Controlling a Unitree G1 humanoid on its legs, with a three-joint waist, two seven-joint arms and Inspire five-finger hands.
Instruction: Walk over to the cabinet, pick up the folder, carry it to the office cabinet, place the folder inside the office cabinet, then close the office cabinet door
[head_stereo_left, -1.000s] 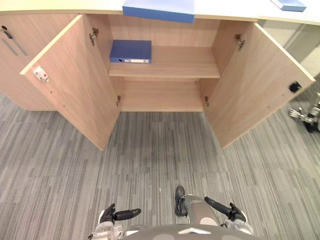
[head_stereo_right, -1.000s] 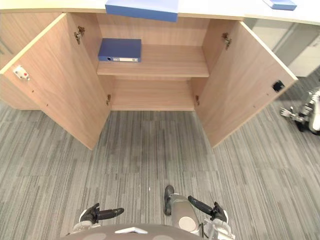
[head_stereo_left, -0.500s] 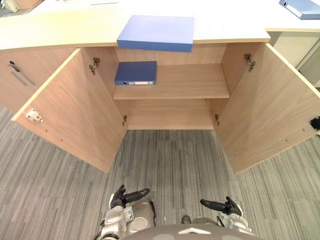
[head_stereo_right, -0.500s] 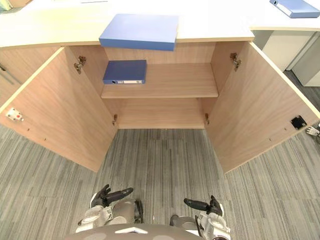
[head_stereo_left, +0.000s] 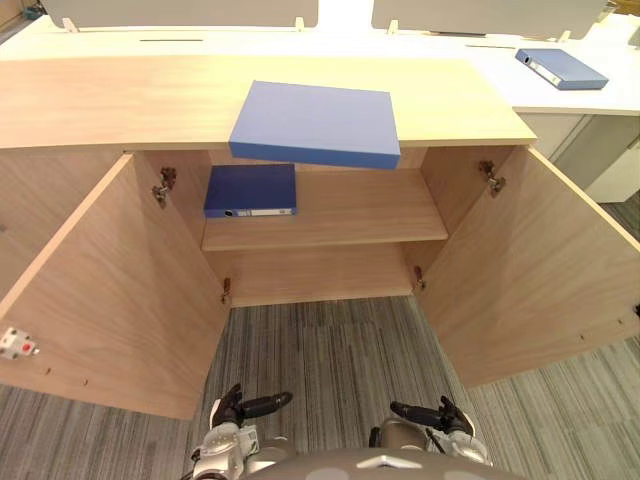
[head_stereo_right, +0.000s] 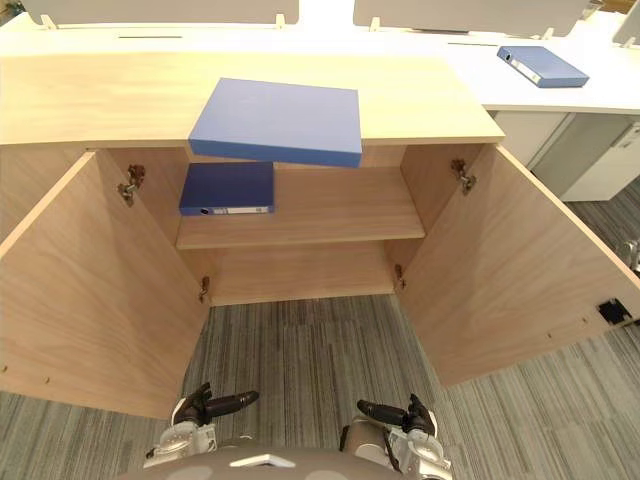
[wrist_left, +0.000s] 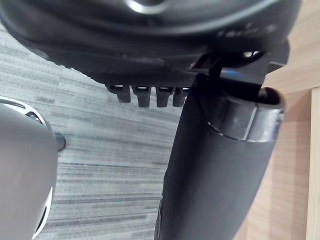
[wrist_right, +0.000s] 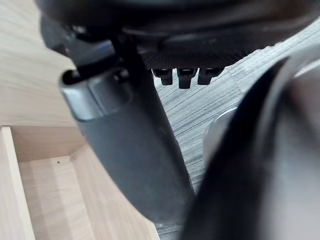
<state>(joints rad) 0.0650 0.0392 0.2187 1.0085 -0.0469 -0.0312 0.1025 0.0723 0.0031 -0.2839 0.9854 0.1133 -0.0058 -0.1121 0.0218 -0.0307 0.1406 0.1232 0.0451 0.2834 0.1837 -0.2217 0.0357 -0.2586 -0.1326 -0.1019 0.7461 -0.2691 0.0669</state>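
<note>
A flat blue folder (head_stereo_left: 315, 123) lies on top of the wooden cabinet (head_stereo_left: 100, 100), its front edge jutting over the open compartment. A second blue binder (head_stereo_left: 251, 190) lies on the left of the upper shelf inside. Both cabinet doors stand wide open, the left door (head_stereo_left: 100, 290) and the right door (head_stereo_left: 540, 270). My left hand (head_stereo_left: 230, 408) and right hand (head_stereo_left: 448, 418) hang low near the floor, well short of the cabinet. Each has relaxed fingers and its thumb pointing inward, and holds nothing. In the wrist views the left hand (wrist_left: 215, 165) and right hand (wrist_right: 130, 145) show against carpet and wood.
Grey striped carpet (head_stereo_left: 330, 350) covers the floor between me and the cabinet. A white desk (head_stereo_left: 600, 95) adjoins the cabinet at the far right, with another blue binder (head_stereo_left: 561, 68) on it. The lower shelf (head_stereo_left: 320, 275) is bare.
The camera has come closer and tilted up, so the cabinet top and the folder on it now show fully. Both hands stay low and hold nothing.
</note>
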